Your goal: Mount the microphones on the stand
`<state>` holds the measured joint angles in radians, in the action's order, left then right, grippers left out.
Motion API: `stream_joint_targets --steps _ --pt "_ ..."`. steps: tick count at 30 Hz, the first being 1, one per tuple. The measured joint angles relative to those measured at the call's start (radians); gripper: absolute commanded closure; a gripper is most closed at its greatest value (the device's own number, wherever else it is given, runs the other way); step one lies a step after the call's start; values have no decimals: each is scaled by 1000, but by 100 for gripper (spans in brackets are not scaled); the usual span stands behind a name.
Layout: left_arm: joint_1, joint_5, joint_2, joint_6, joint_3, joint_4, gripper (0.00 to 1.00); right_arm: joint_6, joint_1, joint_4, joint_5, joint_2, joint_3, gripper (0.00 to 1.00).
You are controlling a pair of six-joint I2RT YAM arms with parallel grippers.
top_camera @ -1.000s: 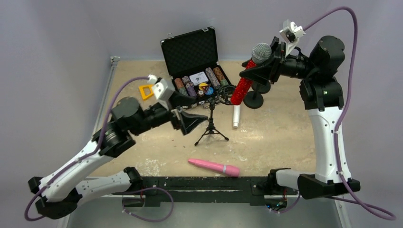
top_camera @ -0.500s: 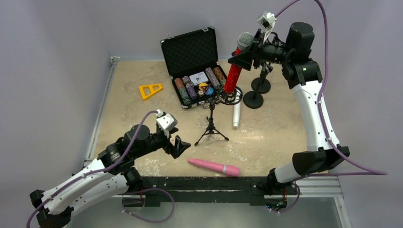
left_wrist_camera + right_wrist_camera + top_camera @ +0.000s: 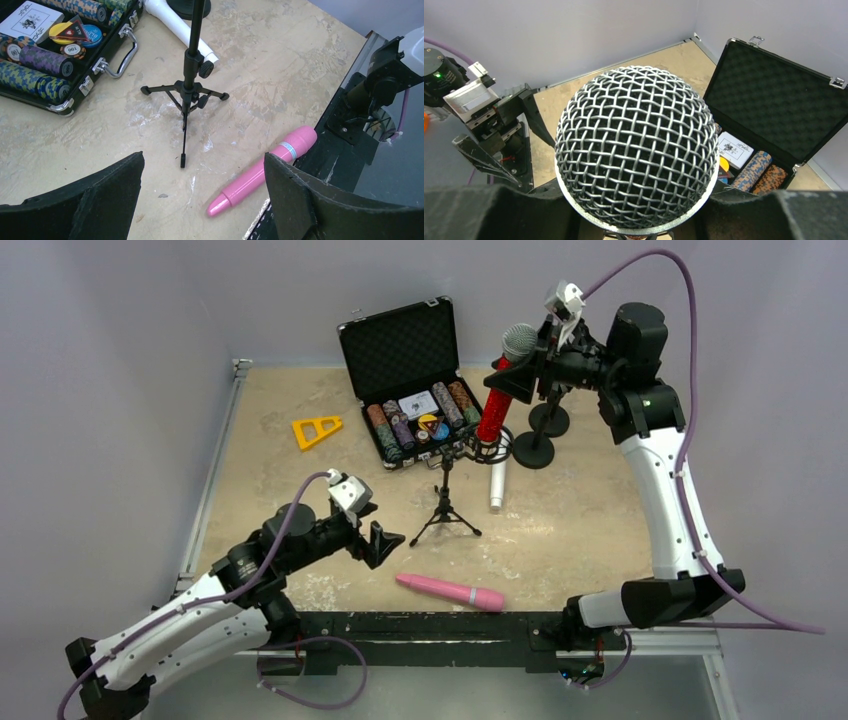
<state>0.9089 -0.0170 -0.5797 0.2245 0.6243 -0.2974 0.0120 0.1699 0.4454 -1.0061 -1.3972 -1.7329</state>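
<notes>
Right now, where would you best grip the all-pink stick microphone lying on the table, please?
Probably at mid-handle, from above with jaws straddling its width: the all-pink stick microphone lies flat, slim there, with bare table either side.

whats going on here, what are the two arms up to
The right gripper is clamped on a glittery red microphone and holds it upright, with its lower end at the ring holder on top of the small tripod stand. Whether it is seated there cannot be told. The left gripper is open and empty, well above the table near the pink microphone, which lies flat. The white microphone lies beyond the tripod, not attached to anything.
</notes>
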Motion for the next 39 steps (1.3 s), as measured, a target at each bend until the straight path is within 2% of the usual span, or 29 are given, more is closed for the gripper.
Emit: stream_joint_targets --steps 17,19,24,32,39 --pt "0 -1 -300 -71 26 272 9 90 9 3 -8 50 68 100" --pt "0 -1 -344 -83 49 313 12 88 18 -16 -8 57 87 100" --pt "-5 -3 -446 -106 103 410 29 71 31 -72 -5 84 134 100" --pt "-8 -1 -583 -136 148 507 34 48 40 -88 45 97 159 100" --pt "-12 -1 -663 -144 161 575 50 52 70 -64 100 95 159 100"
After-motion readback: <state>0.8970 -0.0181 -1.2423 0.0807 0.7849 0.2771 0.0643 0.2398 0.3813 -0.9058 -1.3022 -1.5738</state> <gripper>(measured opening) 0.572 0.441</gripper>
